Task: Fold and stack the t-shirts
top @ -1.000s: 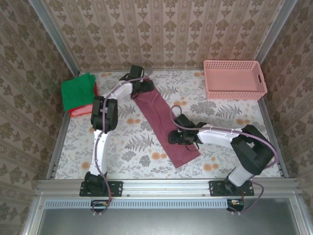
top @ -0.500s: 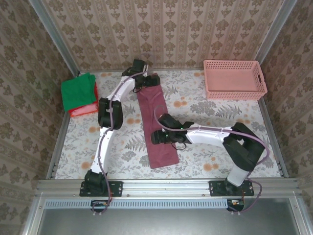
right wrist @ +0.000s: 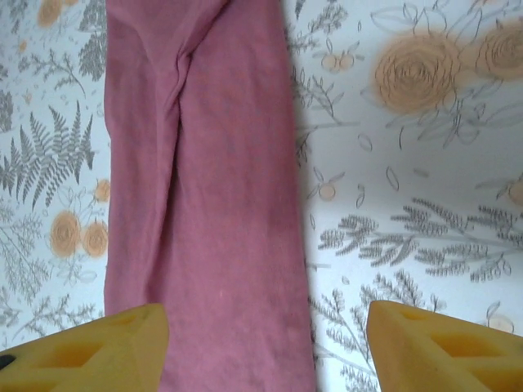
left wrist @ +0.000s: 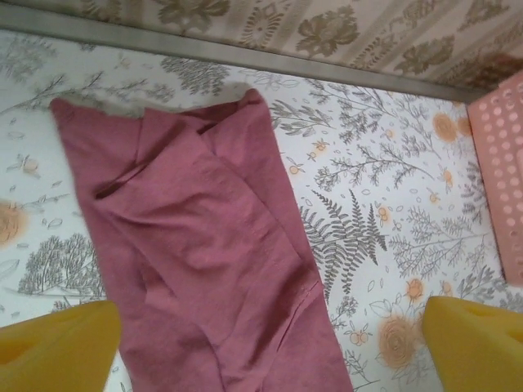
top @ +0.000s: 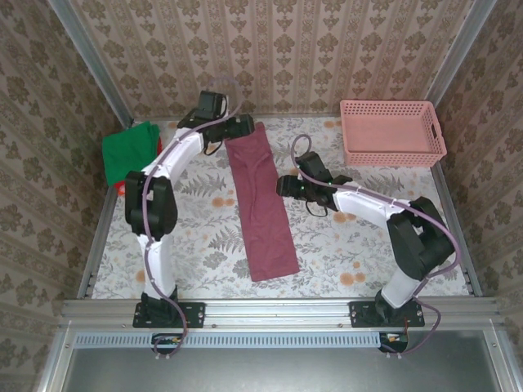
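Table: carries all the cloth. As I judge it, two tees are finished and one is partway.
Maroon tee: lies flat mid-table as a long narrow strip, running from the far edge toward the near edge. Its sides appear to be turned in already, with loose creases at the far end. I judge the lengthwise fold done. The crosswise folds, and the carry to the pile, are not yet done.
Basket: stands in the far right corner, well apart from the strip, and no tool touches it.
Green tee: is folded and sits at the far left by the wall, on top of the pile. This one looks done.
Red tee: is folded under the green tee, with one edge peeking out at the near side. This one also looks done.
Left tool: hovers at the far end of the strip with its jaws spread wide and nothing between them. From there it could take the far hem.
Right tool: sits just beside the strip's right edge near its middle. Its jaws are apart above the cloth and grip nothing.
Left to do: by my reading, fold the strip short and set it on the green tee.
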Robot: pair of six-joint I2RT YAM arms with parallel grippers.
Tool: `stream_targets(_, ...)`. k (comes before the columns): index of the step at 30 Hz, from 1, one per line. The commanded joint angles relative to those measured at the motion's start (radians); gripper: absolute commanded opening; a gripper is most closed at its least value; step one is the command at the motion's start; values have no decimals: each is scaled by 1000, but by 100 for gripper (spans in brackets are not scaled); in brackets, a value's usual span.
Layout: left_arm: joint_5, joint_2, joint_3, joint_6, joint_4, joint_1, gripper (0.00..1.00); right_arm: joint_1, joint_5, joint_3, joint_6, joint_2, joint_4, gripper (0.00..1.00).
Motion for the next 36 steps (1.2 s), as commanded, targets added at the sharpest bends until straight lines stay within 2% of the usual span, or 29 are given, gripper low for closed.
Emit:
stream_targets(1, -34, 45, -99, -71, 75, 25, 88, 7, -60, 76, -31, 29, 4, 65)
stream_targets(7, -7, 166, -62, -71, 80, 45, 68, 11, -124, 61, -7, 43, 36, 65)
stream_targets(13, 3, 287, 36, -68, 36, 39, 58, 23, -123, -22, 23, 7, 68, 64)
stream_targets(19, 50, 386, 154, -60, -19, 22, 52, 40, -120, -84, 40, -27, 74, 64)
stream_targets(29, 133, 566, 445, -86, -117, -16, 53, 42, -42, -165, -23, -173, 16, 65)
stream_targets(31, 135, 550, 440, -85, -102, -18, 58, 42, -27, -174, -70, -200, 2, 66)
stream_targets(36, 131, 393, 289, -50, -12, -18, 81, 100, -29, -226, -359, -284, 20, 74)
